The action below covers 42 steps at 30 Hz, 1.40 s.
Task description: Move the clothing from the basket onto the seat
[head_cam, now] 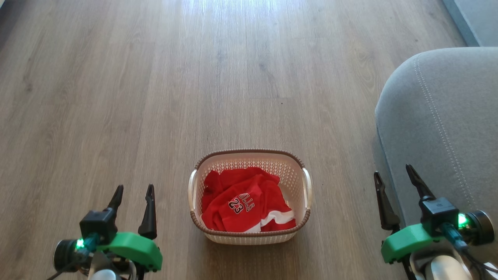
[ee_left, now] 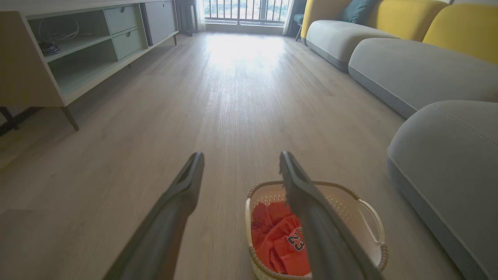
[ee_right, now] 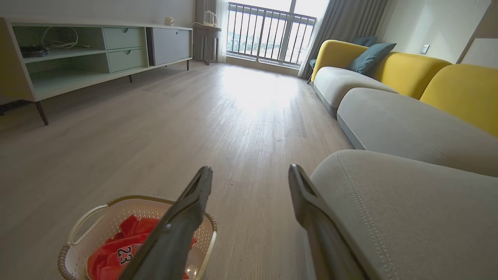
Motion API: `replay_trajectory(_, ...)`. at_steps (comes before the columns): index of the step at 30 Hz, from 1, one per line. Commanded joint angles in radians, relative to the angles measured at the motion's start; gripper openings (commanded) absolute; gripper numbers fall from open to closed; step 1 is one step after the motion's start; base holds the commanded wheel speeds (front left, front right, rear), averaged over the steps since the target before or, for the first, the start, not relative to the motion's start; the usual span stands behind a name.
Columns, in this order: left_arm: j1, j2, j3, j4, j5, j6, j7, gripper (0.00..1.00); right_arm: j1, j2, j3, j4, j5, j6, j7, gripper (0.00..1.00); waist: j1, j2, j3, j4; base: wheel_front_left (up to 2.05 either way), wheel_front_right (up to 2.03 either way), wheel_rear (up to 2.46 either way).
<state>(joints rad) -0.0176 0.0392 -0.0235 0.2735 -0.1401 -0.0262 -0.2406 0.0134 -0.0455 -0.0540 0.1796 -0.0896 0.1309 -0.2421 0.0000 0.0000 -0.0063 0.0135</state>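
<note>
Ref pt = basket; all posns given from it.

Basket: small rounded-rect. cream plastic basket (head_cam: 288, 170) w/ perforated sides and brown woven-look rim. It sits upright on the pale wood-plank floor (head_cam: 155, 77), straight ahead of me. One pale loop handle on its L side, one on its R.

Clothing: red soft-fabric sports garments w/ white trim (head_cam: 243, 206), bunched inside the basket and below the rim. Top piece shows "23" in black/white w/ part of the "BULLS" lettering beside it. White trim band lies toward the basket's near-R corner.

Seat: large grey fabric-upholstered cushion (head_cam: 439, 116) w/ rounded corner and a line of light stitching. It is R of the basket, apart from it, w/ a strip of floor between.

My L end effector (head_cam: 134, 187): L of the basket and nearer me, over bare floor. Fingers spread apart, holding nothing, clear of the basket.

My R end effector (head_cam: 392, 171): R of the basket, by the seat's near edge. Fingers spread apart, holding nothing. Can't tell if it touches the cushion.

Bkgd: beyond the basket to the L is a low wood-and-pale-green cabinet (ee_left: 58, 50) w/ open shelves and drawers. Beyond to the R are more grey cushions w/ yellow backs (ee_right: 404, 70). Past those, at the far end, is a bright window w/ railing (ee_right: 268, 31).
</note>
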Motion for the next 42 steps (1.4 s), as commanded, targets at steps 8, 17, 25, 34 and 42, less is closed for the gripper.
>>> replay_trajectory(8, -0.048, 0.011, 0.044, -0.025, 0.049, 0.004, -0.021, 1.00, -0.019, -0.005, 0.027, -0.042, -0.052, 0.000, -0.020, 1.00, 0.0000, 0.0000, 0.001, 0.003, 0.00, 0.00, 0.00)
replay_trajectory(17, -0.046, 0.011, 0.046, -0.020, 0.048, 0.003, -0.021, 1.00, -0.020, -0.005, 0.019, -0.038, -0.021, 0.000, -0.020, 1.00, 0.0000, 0.0000, 0.000, 0.001, 0.00, 0.00, 0.00)
replay_trajectory(25, -0.051, 0.011, 0.050, -0.015, 0.052, -0.001, -0.021, 1.00, -0.023, -0.005, 0.012, -0.032, 0.022, 0.000, -0.020, 1.00, 0.0000, 0.0000, 0.004, 0.000, 0.00, 0.00, 0.00)
replay_trajectory(34, -0.053, 0.011, 0.051, -0.014, 0.054, -0.006, -0.021, 1.00, -0.025, -0.005, 0.006, -0.029, 0.054, 0.000, -0.020, 1.00, 0.0000, 0.0000, 0.012, -0.001, 0.00, 0.00, 0.00)
replay_trajectory(42, -0.067, 0.011, 0.050, -0.023, 0.054, -0.010, -0.021, 1.00, -0.041, -0.005, 0.008, -0.041, 0.059, 0.000, -0.020, 1.00, 0.0000, 0.0000, 0.054, -0.005, 0.00, 0.00, 0.00)
